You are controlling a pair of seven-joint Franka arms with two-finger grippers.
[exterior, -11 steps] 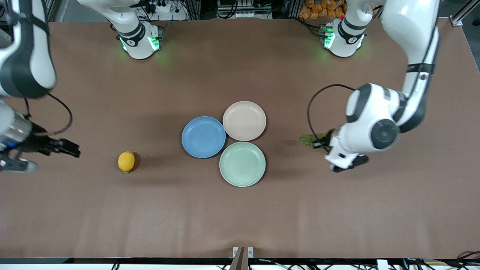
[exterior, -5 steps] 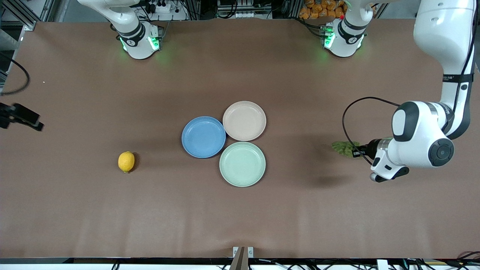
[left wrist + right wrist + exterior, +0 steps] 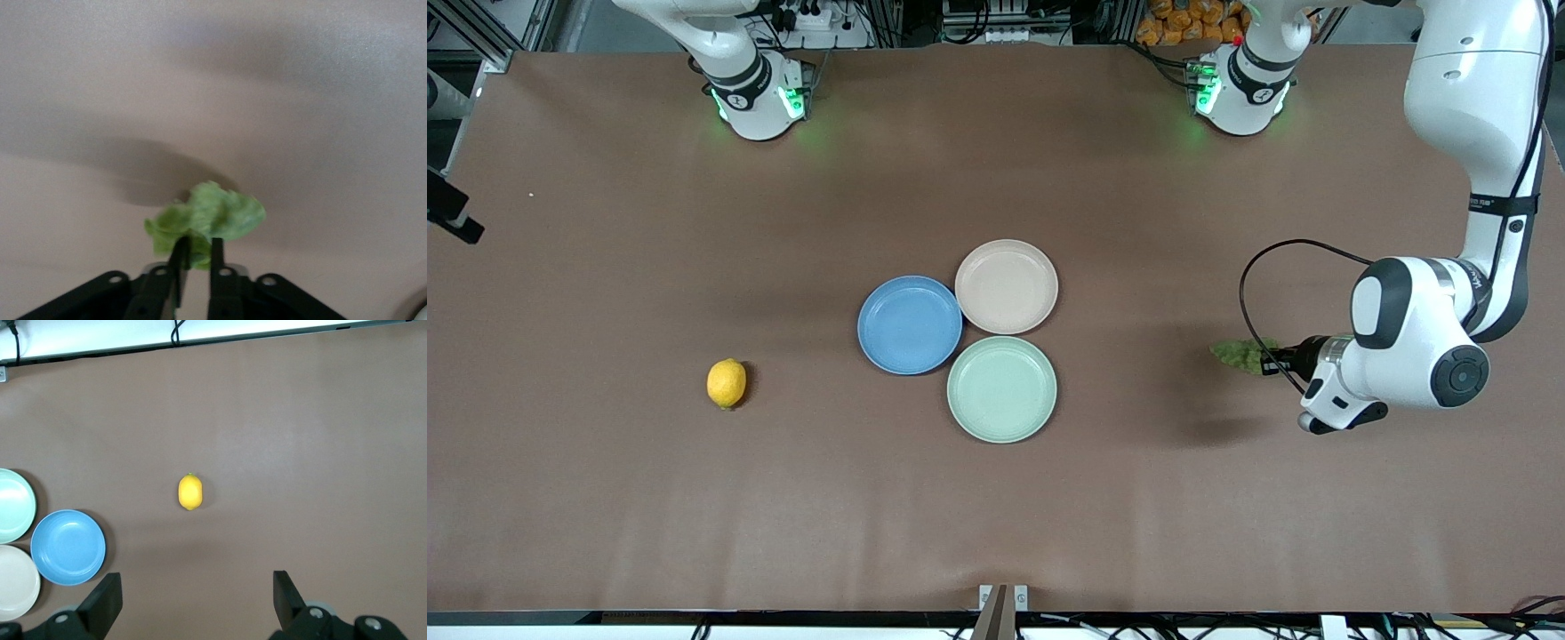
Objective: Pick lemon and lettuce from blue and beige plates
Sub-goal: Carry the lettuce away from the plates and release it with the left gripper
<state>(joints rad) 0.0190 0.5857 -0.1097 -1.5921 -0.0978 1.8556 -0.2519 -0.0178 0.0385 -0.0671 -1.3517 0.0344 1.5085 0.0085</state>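
Green lettuce: being let go by left claw, over bare worktop toward the left arm's end.
Lemon: on worktop — off the plates.
Right claw: fingers apart — high over worktop.

The left gripper, letting go of the lettuce, is now well clear of the plates, over bare worktop toward the left arm's end; a second ago it hung somewhat nearer the mint-green plate. Most of that travel came in the first half second, and since then it has barely moved. The leaf has travelled with it, sticking out from the fingertips on the plate side. The right gripper has pulled away from the lemon to the worktop's edge at the right arm's end, its fingers spread wide.
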